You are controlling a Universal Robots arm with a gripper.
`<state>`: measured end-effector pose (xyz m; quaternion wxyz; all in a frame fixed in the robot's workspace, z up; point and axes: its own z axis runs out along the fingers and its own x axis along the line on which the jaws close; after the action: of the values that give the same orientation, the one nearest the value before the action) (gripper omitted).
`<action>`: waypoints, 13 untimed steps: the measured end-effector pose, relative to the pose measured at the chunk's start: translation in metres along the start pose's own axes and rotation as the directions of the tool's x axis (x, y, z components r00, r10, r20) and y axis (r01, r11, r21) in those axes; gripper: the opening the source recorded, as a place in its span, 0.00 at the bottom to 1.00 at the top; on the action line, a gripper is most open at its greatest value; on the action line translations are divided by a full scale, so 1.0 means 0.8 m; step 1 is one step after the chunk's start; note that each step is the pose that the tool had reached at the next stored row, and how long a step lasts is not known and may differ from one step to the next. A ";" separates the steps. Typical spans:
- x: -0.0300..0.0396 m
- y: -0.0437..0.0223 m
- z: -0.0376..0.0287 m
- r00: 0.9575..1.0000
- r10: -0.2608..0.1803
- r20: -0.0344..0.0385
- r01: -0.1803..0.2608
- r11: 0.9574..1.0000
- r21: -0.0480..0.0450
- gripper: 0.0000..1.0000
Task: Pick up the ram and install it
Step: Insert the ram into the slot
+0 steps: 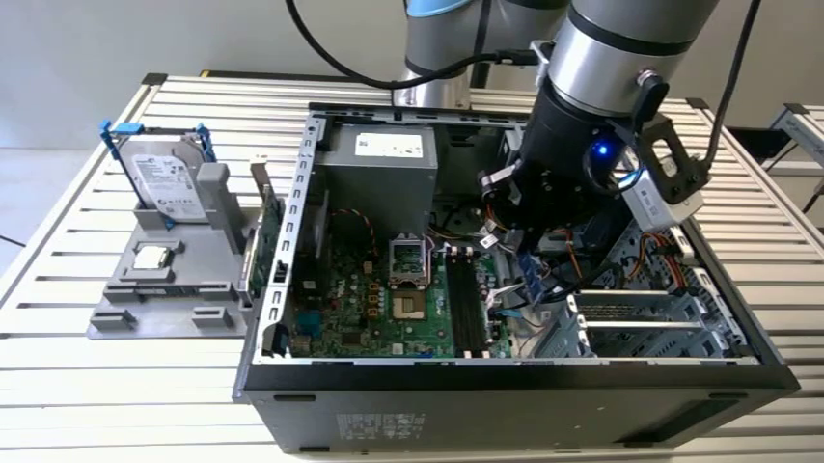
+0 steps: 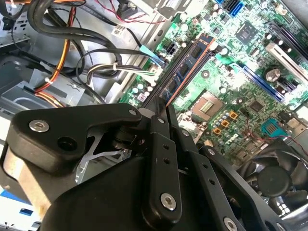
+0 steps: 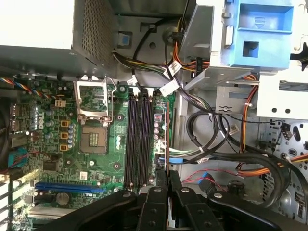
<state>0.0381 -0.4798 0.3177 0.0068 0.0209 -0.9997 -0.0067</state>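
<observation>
My gripper (image 1: 531, 253) is down inside the open computer case (image 1: 296, 193), shut on the ram (image 2: 185, 72). The ram is a long blue stick with chips, gripped at one end and pointing away from the fingers (image 2: 161, 144) over the motherboard (image 1: 373, 318). In the first wrist view the ram (image 3: 167, 137) shows edge-on as a thin line. It runs parallel to the black memory slots (image 3: 138, 139), offset toward the cable side. The slots (image 1: 466, 304) lie bare on the board. Whether the ram touches the board I cannot tell.
Cable bundles (image 3: 211, 144) crowd the space beside the slots. The CPU socket (image 3: 94, 130), power supply (image 1: 386, 154) and a fan (image 2: 279, 178) surround the work area. Outside the case, a grey stand (image 1: 168, 289) holds a hard drive (image 1: 168, 183) and a green card (image 1: 266, 236).
</observation>
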 end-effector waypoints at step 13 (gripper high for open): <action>0.0107 0.0001 0.0085 1.000 0.010 0.000 -0.010 1.000 0.000 0.00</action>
<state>0.0295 -0.4800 0.3110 0.0068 0.0157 -0.9998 -0.0068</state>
